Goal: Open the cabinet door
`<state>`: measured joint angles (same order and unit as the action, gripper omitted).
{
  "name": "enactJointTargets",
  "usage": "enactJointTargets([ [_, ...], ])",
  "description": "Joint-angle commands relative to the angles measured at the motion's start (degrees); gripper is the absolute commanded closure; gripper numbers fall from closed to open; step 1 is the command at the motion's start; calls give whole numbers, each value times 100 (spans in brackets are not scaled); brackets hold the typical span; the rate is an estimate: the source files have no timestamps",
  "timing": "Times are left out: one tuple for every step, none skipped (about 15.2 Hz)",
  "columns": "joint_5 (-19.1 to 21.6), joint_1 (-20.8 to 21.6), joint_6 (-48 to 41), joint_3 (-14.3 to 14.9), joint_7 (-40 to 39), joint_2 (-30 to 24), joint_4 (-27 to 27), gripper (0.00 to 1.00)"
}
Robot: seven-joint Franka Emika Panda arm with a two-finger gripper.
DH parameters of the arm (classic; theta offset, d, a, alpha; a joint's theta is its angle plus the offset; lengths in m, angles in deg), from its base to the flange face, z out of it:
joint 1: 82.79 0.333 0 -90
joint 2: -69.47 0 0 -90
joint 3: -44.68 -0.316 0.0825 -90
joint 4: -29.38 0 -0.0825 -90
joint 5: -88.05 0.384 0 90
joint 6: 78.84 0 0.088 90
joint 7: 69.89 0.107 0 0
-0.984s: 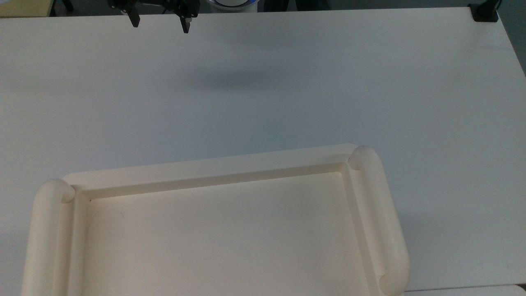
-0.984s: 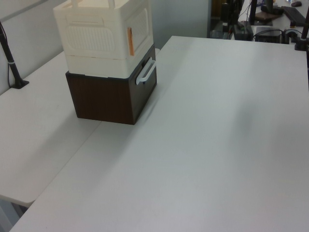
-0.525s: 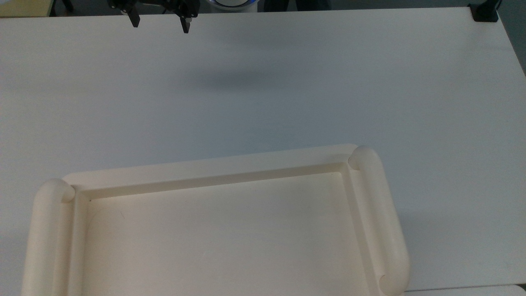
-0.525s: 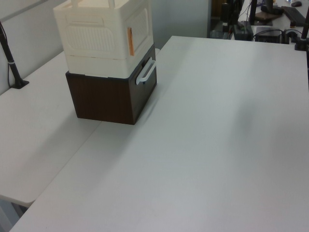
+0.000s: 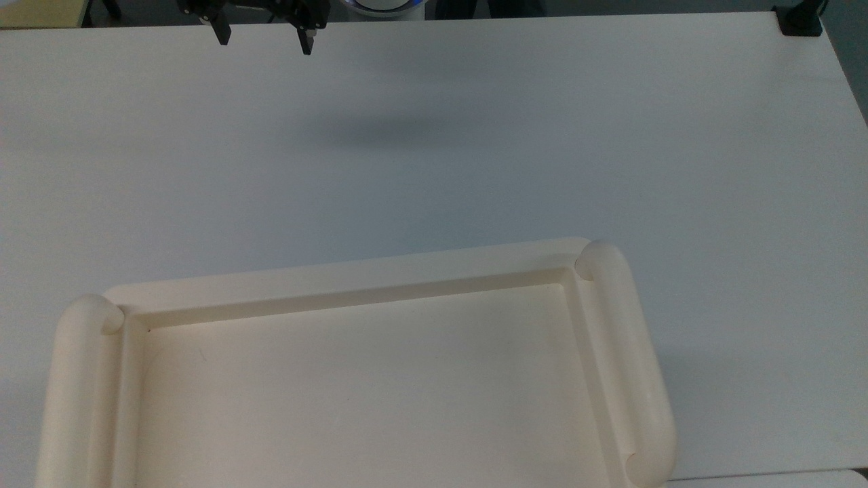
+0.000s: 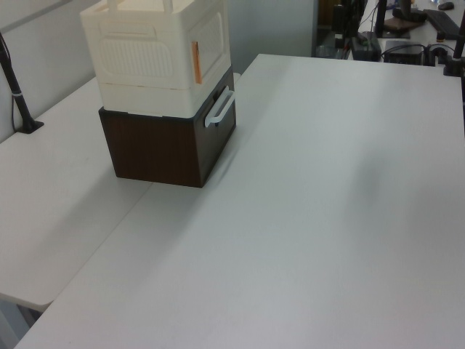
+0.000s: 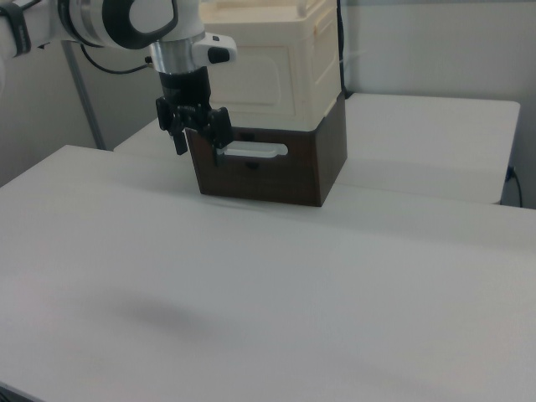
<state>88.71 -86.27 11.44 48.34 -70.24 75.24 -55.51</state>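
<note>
White laminate runs across the whole surface (image 6: pixel 327 203), bare apart from the stack we see at 11 o'clock in the left view: a dark brown cabinet with a pale bar handle (image 6: pixel 220 109), and the cream crate (image 6: pixel 156 54) sitting on it. The cabinet door (image 7: pixel 276 75) is the dark brown panel on the front, and it looks shut to us. Beyond the surface we make out a grey wall, cluttered desks at 1 o'clock in the left view, and a black clamp (image 5: pixel 799 20) on the far corner. Our worry is aim: the gripper (image 7: pixel 199 138), jaws spread and holding nothing, hangs in mid-air well short of the stack, though in the right view it lines up with the door handle. Pulling that handle would, we judge, open the door; a hard tug on the door could slide or tip the cabinet.
</note>
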Motion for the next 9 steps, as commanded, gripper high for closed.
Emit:
enactJointTargets([
  [-128,49,42,3,115,-58,-88,0],
  [-93,49,86,3,63,-58,-88,0],
  [-84,58,173,3,45,-32,-88,0],
  [-145,101,227,-5,80,82,-88,0],
  [-154,224,236,-6,97,161,-62,0],
  [-163,294,236,-6,89,205,25,0],
  [-129,356,245,-6,106,319,43,0],
  [-102,479,279,-6,115,372,44,0],
  [-67,602,454,-6,124,399,44,0],
])
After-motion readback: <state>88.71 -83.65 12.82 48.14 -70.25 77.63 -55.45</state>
